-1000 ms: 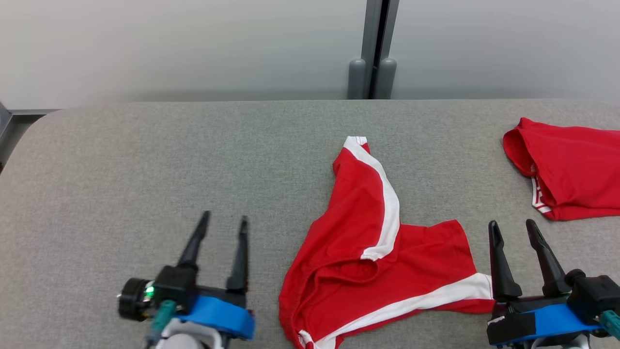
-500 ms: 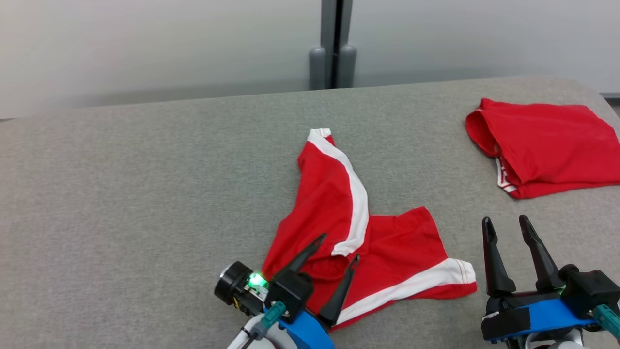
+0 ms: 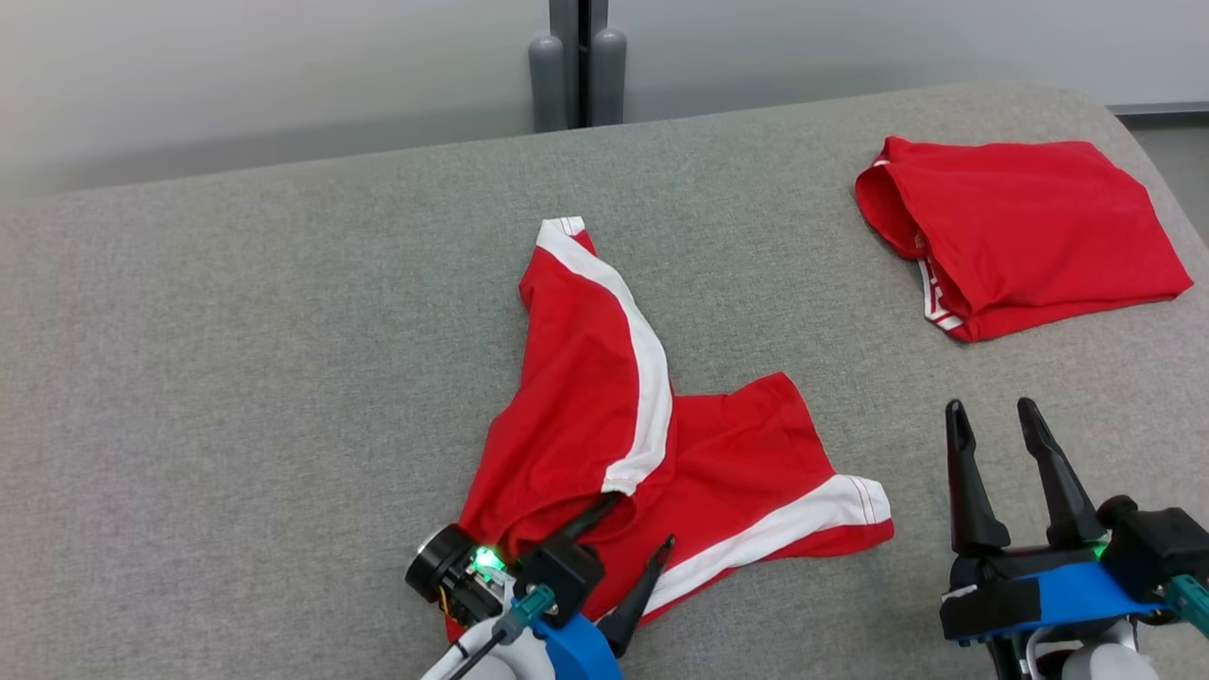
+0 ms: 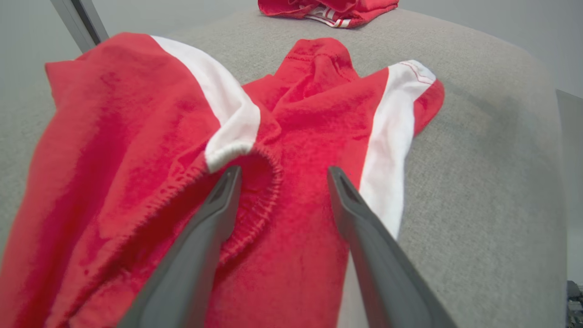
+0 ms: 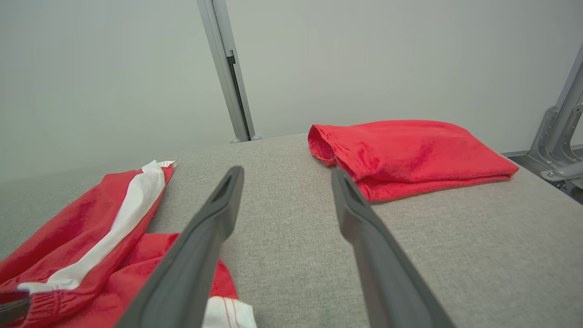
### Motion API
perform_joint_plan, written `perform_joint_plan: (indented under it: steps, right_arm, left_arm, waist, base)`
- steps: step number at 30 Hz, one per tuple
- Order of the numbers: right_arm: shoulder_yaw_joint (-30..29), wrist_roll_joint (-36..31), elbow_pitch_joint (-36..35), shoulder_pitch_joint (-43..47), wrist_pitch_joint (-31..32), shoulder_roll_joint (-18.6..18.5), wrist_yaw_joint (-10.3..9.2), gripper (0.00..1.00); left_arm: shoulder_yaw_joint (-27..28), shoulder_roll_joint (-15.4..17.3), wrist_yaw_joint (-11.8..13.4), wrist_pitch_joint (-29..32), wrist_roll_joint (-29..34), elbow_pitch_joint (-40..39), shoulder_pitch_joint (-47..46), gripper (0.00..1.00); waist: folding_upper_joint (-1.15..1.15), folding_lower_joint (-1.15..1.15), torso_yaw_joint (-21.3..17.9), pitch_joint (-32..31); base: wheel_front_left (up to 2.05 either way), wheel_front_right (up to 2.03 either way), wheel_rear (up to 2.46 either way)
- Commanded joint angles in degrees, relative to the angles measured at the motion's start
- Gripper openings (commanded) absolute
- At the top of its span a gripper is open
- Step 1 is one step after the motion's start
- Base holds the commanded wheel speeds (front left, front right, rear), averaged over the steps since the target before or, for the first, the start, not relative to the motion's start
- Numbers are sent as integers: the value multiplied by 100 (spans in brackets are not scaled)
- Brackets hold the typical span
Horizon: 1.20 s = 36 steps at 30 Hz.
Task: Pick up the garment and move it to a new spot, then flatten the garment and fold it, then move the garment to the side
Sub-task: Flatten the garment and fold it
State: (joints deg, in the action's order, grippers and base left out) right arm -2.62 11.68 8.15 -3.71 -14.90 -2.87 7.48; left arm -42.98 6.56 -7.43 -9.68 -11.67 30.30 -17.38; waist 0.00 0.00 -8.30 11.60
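Step 1, pickup: left gripper (image 3: 642, 521), jaws wide open & empty, is poised at the elastic waistband (image 4: 273, 175) of the red shorts (image 3: 586, 397), which lie mid-width by the front edge of the grey table (image 3: 236, 378); next move prob. needs a pinch shut, then a lift; right gripper (image 3: 992, 406) is open, empty, idle.

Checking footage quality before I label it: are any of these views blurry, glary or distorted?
Head view: sharp, evenly lit, no glare; a green light glows by the left tool. Left wrist view: wide-angle stretch, the red garment looks soft toward the bottom edge. Right wrist view: right tool slightly soft up close, folded garment crisp.
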Motion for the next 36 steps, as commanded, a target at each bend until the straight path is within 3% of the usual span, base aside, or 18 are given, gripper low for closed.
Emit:
perform_joint_plan:
  steps: [1,6,7,8,9,15,23,31,36]
  right_arm:
    - [4,27,0,-115,-31,-5,3,100]
    - [14,43,-10,-221,-33,-5,3,100]
    - [15,41,-9,-218,-33,-5,3,100]
    - [18,45,-8,-222,-33,-5,3,100]
    - [22,49,-12,-230,-33,-5,3,100]
    - [-39,62,-47,-165,-34,-5,3,100]
    - [-60,92,-36,-136,-35,-5,3,100]
    - [-77,97,39,-155,-34,-5,3,100]
    - [-87,104,124,-129,-35,-5,3,100]
  left_arm:
    - [4,0,-2,-51,-43,133,-229,100]
    - [27,-99,-2,-101,-151,529,-632,100]
    - [34,-119,-2,-108,-174,618,-719,45]
    - [14,-147,-2,-120,-193,695,-811,11]
    - [13,-184,-2,-171,-218,742,-901,0]
    - [274,-150,98,-394,-380,814,-1314,0]
    - [949,465,375,-512,-639,507,-1591,0]
    - [1628,987,643,-535,-1070,407,-1153,0]
    - [1955,1042,767,-550,-1358,583,-774,0]
  waist:
    - [0,0,-22,58]
    - [0,0,-51,165]
    - [0,0,-53,175]
    - [0,0,-54,182]
    - [0,0,-55,187]
    - [0,0,27,174]
    - [0,0,150,148]
    - [0,0,133,182]
    - [0,0,111,184]
  base:
    - [0,0,0]
    - [0,0,0]
    - [0,0,0]
    - [0,0,0]
    - [0,0,0]
    - [0,0,0]
    - [0,0,0]
    - [0,0,0]
    - [0,0,0]
